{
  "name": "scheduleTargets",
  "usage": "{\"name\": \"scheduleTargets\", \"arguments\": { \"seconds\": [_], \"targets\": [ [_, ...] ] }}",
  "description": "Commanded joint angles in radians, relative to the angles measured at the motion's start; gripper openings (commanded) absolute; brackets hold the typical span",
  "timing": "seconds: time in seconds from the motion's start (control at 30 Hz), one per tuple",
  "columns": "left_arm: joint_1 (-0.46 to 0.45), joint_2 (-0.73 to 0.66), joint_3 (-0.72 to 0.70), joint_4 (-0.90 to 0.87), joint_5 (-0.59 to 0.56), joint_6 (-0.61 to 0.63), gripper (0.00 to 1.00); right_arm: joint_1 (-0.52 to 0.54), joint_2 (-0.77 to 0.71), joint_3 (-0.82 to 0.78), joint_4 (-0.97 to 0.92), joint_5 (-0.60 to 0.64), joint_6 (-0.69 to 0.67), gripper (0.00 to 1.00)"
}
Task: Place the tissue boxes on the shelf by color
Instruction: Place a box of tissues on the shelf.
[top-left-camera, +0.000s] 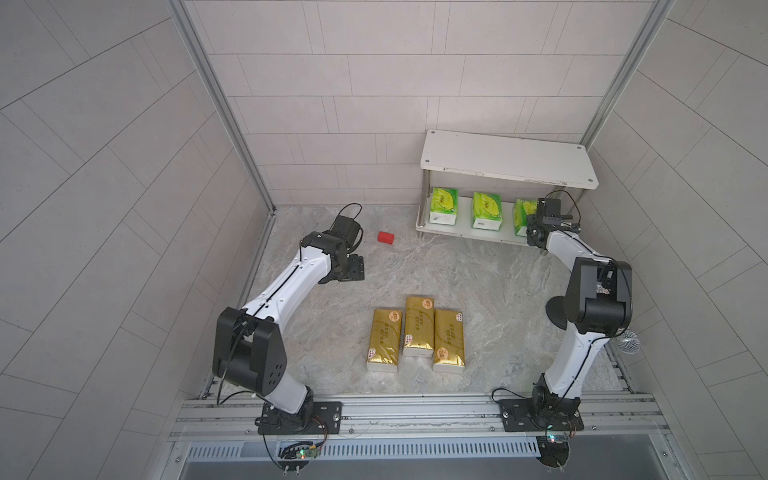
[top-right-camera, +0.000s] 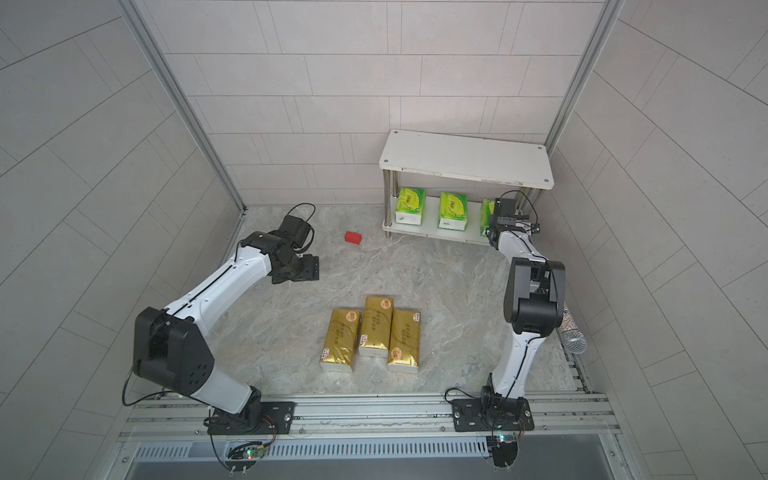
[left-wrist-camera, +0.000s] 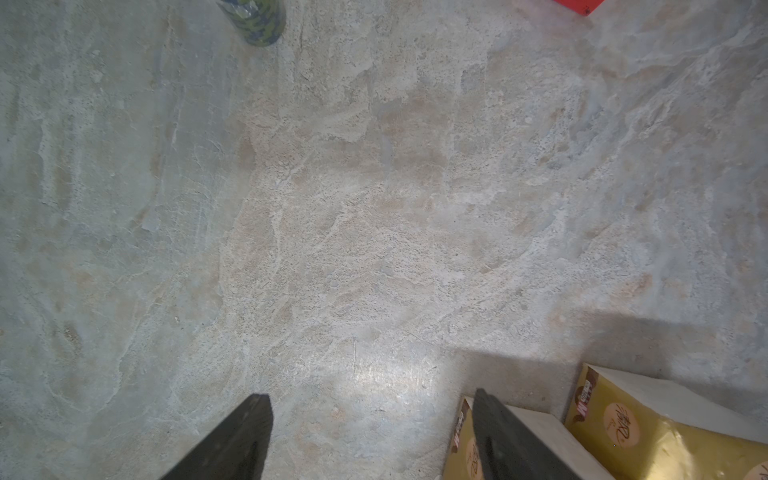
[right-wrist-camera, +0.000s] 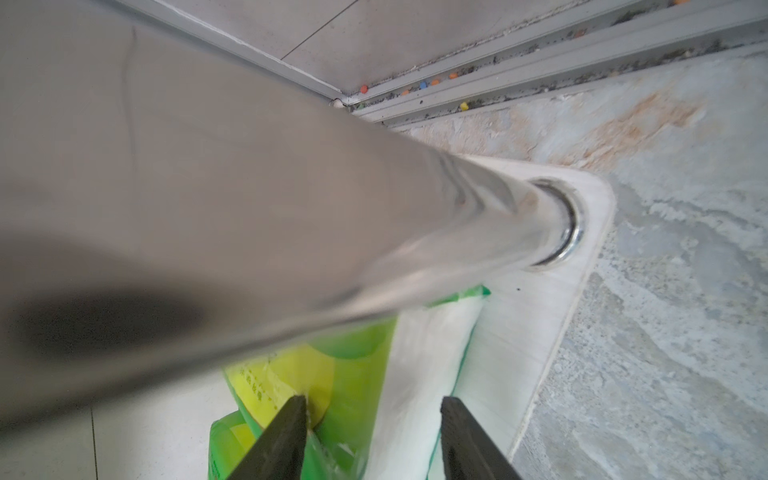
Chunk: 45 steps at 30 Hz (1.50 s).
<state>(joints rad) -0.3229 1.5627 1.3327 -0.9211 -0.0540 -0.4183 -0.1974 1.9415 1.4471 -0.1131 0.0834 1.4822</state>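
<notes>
Front rail (top-left-camera: 415, 411) carries both arm bases. Just beyond, three gold packs (top-left-camera: 419, 328) lie flat on the worktop (top-left-camera: 498, 282), side by side & touching, middle one set further back. Left wrist view catches only their ends, cut off by frame edge, one partly behind a finger. Left end effector (left-wrist-camera: 369, 397) hangs over the worktop, jaws wide apart, nothing btwn them.

Shelf (top-left-camera: 507, 158) stands at back right. Two green packs (top-left-camera: 444, 205) stand upright on its lower board, apart. Third green pack (top-left-camera: 521, 216), at the right end, is half hidden by the right wrist. Right end effector (right-wrist-camera: 374, 399) straddles that pack's top, jaws partway apart, one fingertip against the wrapper; whether it actually grips, can't tell. Shelf post (right-wrist-camera: 291, 208) blurs across most of the right wrist view.

Red block (top-left-camera: 385, 237) sits near back wall, apart from shelf. Dark round obj (left-wrist-camera: 255, 20) in left wrist view is too cut off to ID.
</notes>
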Motion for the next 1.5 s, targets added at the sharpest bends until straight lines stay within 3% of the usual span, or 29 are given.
{"name": "scheduleTargets", "arguments": {
  "seconds": [0.0,0.47,1.13,1.47],
  "targets": [
    [0.003,-0.027,0.002,-0.008,-0.017,0.005,0.84,0.006,0.018,0.033,0.013,-0.026,-0.042,0.6],
    [0.004,-0.049,-0.005,-0.008,-0.014,0.001,0.84,0.004,-0.039,0.02,0.02,-0.032,-0.053,0.66],
    [-0.002,-0.107,-0.04,-0.008,-0.007,-0.01,0.84,0.007,-0.238,-0.154,0.017,-0.074,-0.069,0.71],
    [-0.046,-0.116,-0.048,-0.028,-0.01,-0.022,0.84,0.016,-0.397,-0.225,-0.154,-0.211,-0.327,0.75]
  ]
}}
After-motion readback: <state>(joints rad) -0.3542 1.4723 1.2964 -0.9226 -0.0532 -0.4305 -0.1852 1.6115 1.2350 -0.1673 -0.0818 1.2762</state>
